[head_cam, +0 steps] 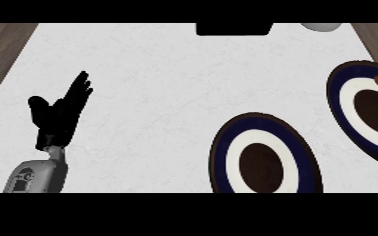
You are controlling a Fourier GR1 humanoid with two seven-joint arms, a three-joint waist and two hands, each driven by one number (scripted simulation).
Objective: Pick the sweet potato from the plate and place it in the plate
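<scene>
Head view shows the left hand (57, 111) at about nine o'clock on the white counter (162, 80), fingers straight and pointing up toward one o'clock, thumb splayed to the side, with nothing in its hold. Its grey forearm (33, 176) enters from the lower left corner. No right hand appears. Two round plates with dark blue rims, white rings and brown centres are present: the near plate (221, 155) sits at about five o'clock, well apart from the hand, and nothing lies in its centre. The far plate (336, 87) at three o'clock is cut off by the right edge. A sweet potato cannot be made out on either plate — its position and long axis cannot be told. At twelve o'clock a black block (234, 28) meets the counter's far edge, with a pale rounded object (321, 26) just to its right, partly cropped.
</scene>
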